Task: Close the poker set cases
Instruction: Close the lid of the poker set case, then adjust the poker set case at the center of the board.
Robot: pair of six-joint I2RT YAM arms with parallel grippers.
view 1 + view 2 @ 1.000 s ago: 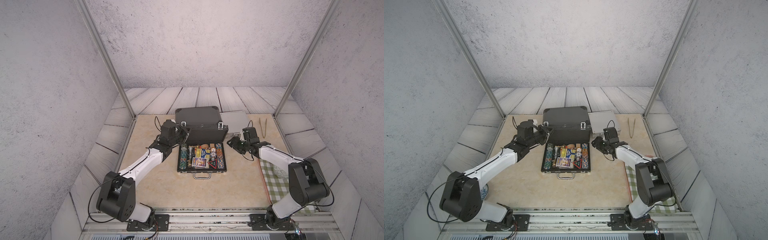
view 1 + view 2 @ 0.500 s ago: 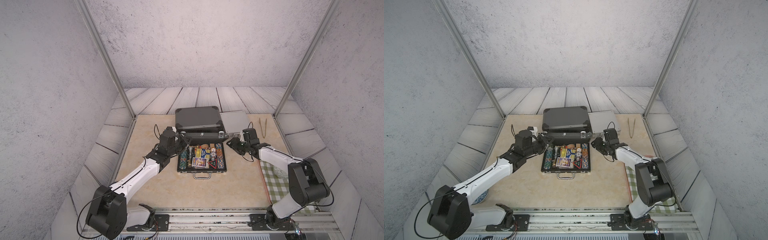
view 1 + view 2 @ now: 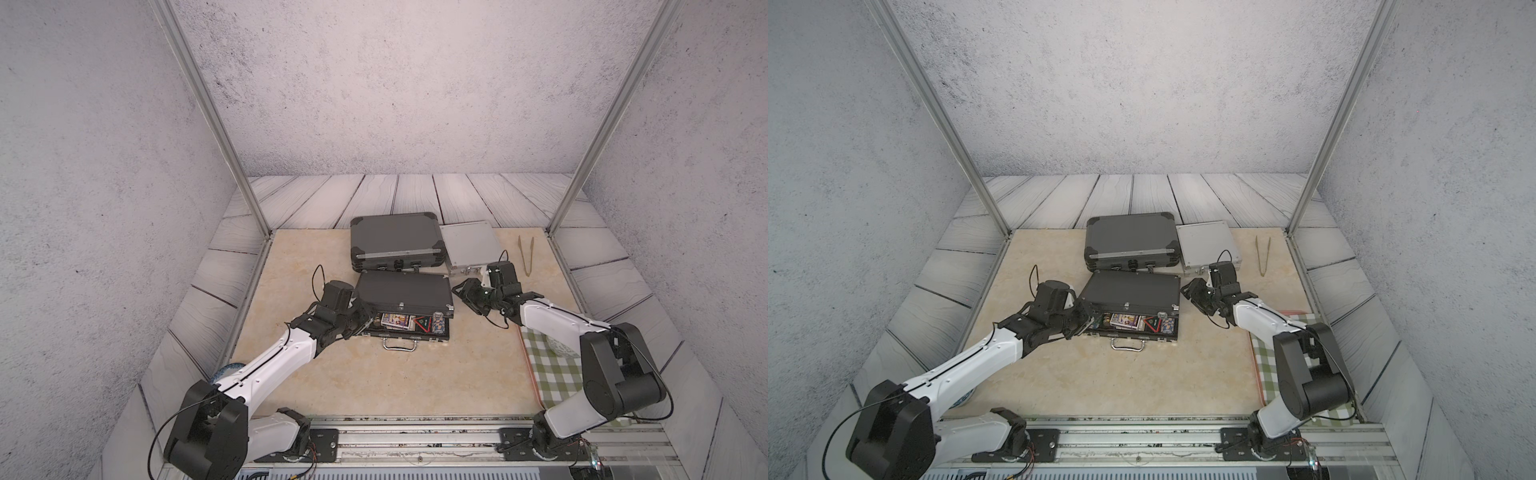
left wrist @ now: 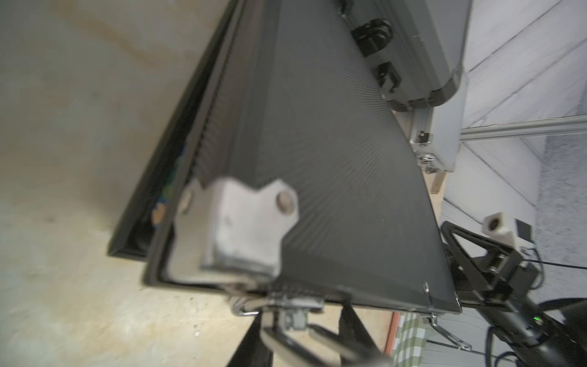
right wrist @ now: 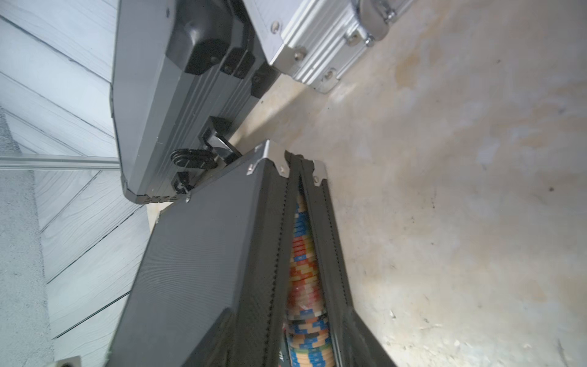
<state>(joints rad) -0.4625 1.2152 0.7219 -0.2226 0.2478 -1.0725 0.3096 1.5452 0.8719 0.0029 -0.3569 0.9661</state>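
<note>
The flat black case lies mid-table with its lid lowered to a narrow gap. Cards and chips show inside, and its metal handle points to the front. My left gripper is at the case's front left corner. Its fingers are apart under the lid's edge in the left wrist view, which is blurred. My right gripper is open at the case's right end, with lid and base between its fingers. Behind lie the large dark-grey case and the silver case, both with lids down.
Wooden tongs lie at the back right. A green checked cloth covers the right front under the right arm. A blue-patterned dish peeks out beneath the left arm. Metal posts and grey walls enclose the table.
The black case's lid has swung down from upright to nearly shut. My left gripper came forward and down with it, and its jaws have parted. The right gripper barely moved.
</note>
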